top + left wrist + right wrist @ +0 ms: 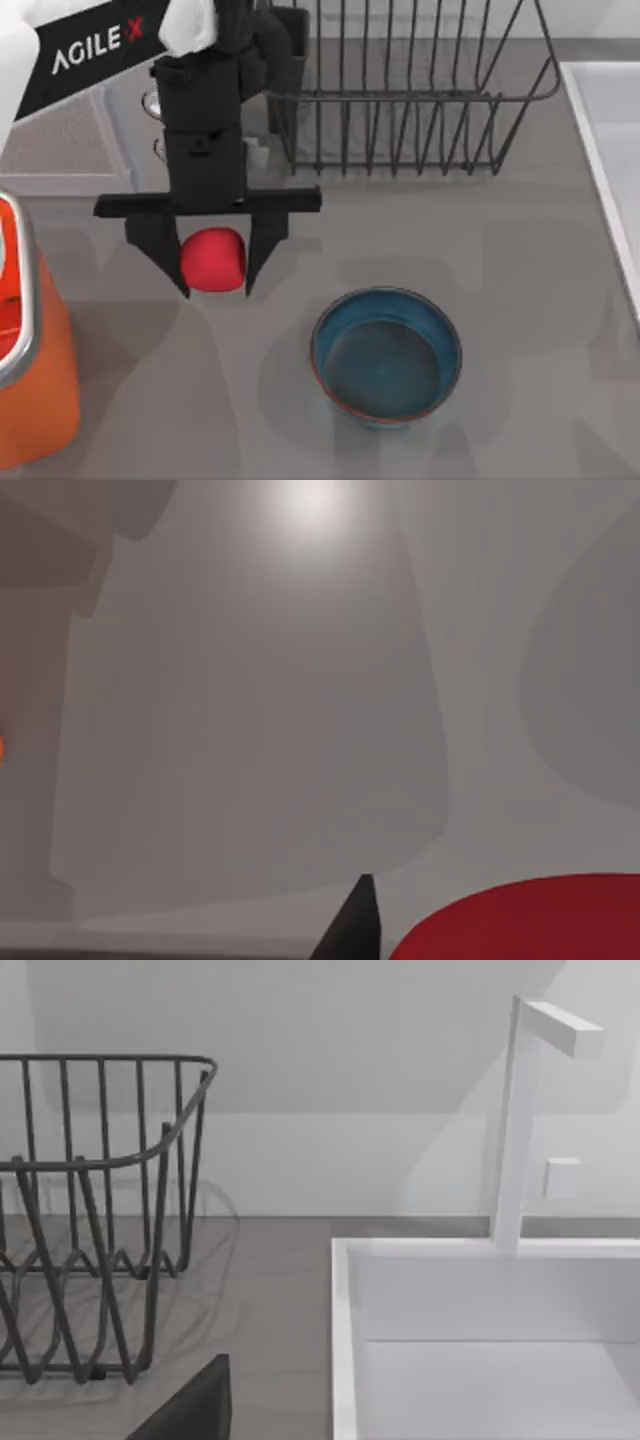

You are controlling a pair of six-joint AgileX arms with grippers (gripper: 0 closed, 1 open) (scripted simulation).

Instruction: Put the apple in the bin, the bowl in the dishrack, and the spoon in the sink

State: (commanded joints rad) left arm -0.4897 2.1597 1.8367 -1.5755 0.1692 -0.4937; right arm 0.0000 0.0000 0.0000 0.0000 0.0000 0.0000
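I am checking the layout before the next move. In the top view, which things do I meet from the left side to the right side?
bin → apple, between the left gripper's fingers → bowl → sink. The dishrack spans the back.

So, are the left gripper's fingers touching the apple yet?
Cannot tell. In the top view the left gripper straddles the apple, fingers close on both sides, but neither contact nor gap shows plainly.

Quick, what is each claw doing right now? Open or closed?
Left claw: fingers on both sides of the apple; whether they are squeezing it cannot be told.
Right claw: cannot be told.
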